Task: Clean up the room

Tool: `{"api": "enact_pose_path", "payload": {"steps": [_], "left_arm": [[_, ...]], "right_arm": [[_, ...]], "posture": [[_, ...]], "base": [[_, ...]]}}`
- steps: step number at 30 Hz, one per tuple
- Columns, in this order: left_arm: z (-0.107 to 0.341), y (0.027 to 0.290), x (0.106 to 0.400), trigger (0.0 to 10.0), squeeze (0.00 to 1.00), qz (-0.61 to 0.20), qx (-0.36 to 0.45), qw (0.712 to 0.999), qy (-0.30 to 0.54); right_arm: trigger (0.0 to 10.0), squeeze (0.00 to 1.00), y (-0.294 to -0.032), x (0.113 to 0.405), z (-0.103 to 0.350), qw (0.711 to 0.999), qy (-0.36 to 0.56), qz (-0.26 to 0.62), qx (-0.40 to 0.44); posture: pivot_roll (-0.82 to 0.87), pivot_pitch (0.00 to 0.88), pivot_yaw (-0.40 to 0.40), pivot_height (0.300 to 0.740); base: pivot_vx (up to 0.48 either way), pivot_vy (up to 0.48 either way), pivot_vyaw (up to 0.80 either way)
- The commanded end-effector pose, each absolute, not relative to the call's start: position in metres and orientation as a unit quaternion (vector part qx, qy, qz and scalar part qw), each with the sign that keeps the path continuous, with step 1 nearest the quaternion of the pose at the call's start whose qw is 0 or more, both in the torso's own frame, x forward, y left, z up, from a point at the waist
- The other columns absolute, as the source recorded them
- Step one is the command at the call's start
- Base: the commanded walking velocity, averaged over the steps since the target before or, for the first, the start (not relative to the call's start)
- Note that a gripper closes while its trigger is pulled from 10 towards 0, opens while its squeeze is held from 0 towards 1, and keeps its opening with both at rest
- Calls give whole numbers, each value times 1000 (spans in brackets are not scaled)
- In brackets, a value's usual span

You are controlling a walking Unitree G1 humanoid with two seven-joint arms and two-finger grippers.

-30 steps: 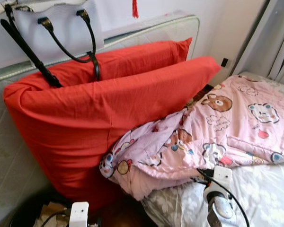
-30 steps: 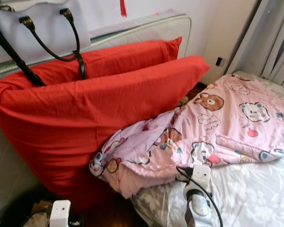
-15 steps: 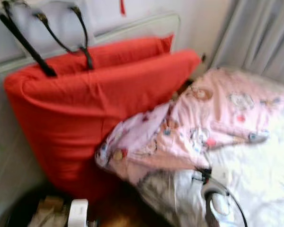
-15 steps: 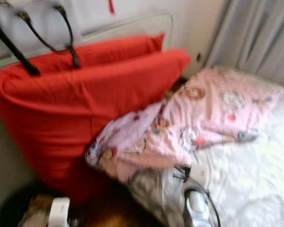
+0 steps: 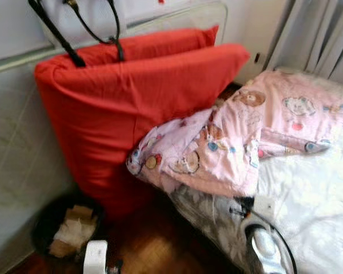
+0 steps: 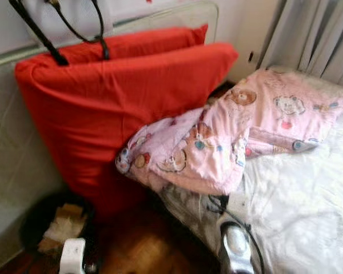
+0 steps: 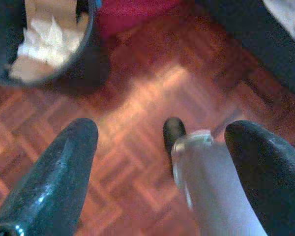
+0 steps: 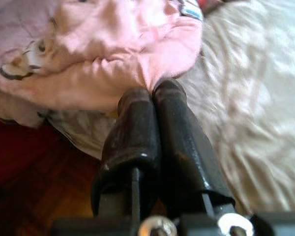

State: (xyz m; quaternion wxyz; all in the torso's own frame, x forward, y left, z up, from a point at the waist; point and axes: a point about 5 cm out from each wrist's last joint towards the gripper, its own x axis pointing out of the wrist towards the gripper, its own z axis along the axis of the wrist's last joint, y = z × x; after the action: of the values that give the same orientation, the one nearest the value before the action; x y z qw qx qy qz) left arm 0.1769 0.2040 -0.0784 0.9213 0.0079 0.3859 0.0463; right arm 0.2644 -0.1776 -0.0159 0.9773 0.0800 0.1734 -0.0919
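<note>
- A pink, crumpled cartoon-bear quilt [image 5: 240,142] lies bunched on the bed with the white, pale-flowered sheet [image 5: 314,211]; this quilt serves as the landmark.
- Two big red fabric cushions [image 5: 131,97] stand upright against a pale padded headboard [image 5: 17,142], to the robot's left of the quilt; the quilt's near-left fold touches the front cushion.
- A white handbag with black straps [image 5: 74,28] hangs above the cushions, its straps falling over their top edge.
- A round black waste bin [image 5: 63,228] holding crumpled paper sits on the reddish-brown parquet floor [image 7: 137,113], below the cushions and to the left of the quilt.
- Grey pleated curtains [image 5: 320,34] hang beyond the quilt, on its far right.
- The right gripper [image 8: 155,96] is just in front of the quilt's near edge, over the sheet; its two black fingers press together, holding that edge.
- The left gripper [image 7: 162,142] hangs low over the floor beside the bin, well left of the quilt; its fingers [image 7: 64,167] are spread wide apart with nothing between them.
</note>
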Motion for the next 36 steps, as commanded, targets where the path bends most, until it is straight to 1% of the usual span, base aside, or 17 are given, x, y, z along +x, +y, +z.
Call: {"api": "enact_pose_path", "payload": {"steps": [1,12,16,18,21,36], "left_arm": [[-77,206,179,10000,0,41,16,922,386],[-78,205,178,10000,0,38,16,922,385],[-78,205,178,10000,0,38,19,920,389],[-78,204,178,10000,0,38,19,921,388],[-78,205,178,10000,0,39,21,921,387],[-78,205,178,10000,0,38,25,921,388]], "right_arm": [[10000,0,-178,266,-14,978,163,-93,85],[10000,0,-176,267,-11,980,149,-87,102],[10000,0,-166,265,-16,977,170,-45,120],[10000,0,-164,263,-19,972,181,-42,143],[10000,0,-163,262,-21,970,185,-39,155],[10000,0,-163,258,-27,965,211,-24,157]], "posture": [[-38,83,-25,740],[-39,86,-26,740],[-41,87,-27,740],[-39,89,-27,740],[-40,89,-28,740],[-41,88,-29,740]], "base": [[-352,0,0],[-354,0,0],[0,0,0],[0,0,0],[0,0,0],[0,0,0]]}}
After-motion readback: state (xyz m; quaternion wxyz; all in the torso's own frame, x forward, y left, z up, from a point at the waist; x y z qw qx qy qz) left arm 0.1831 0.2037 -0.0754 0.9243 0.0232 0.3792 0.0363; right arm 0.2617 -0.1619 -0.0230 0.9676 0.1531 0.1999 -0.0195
